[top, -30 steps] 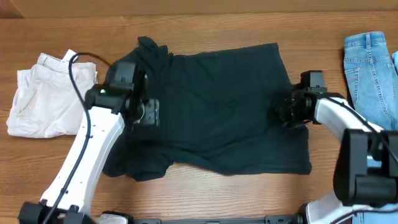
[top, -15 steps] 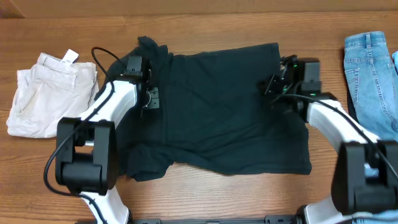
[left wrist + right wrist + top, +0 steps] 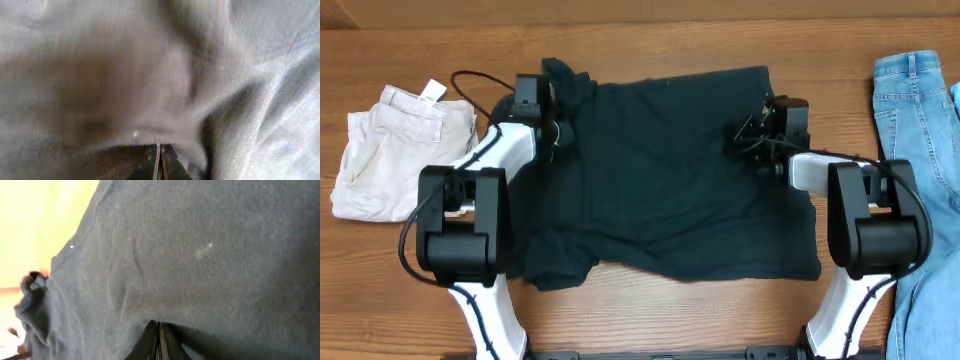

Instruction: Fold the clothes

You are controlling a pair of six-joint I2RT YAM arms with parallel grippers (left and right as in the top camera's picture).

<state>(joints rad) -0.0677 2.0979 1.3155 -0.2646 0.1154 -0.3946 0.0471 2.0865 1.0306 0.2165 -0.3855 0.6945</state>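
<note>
Both my arms stretch forward from the near edge, elbows raised high, forearms angled inward. My left gripper [image 3: 554,128] sits at the far left, fingers [image 3: 148,162] pressed together on a pinch of shirt [image 3: 670,180], though that wrist view is blurred. My right gripper [image 3: 742,136] mirrors it opposite, fingers [image 3: 148,341] closed on a fold.

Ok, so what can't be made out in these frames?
- Left wrist: motion blur smears the T-shirt; left fingers cut by bottom edge.
- Right wrist: right fingers likewise cut off at the bottom.
- Overhead: both pairs too small, dark against dark cloth; jeans cut by right edge.
</note>
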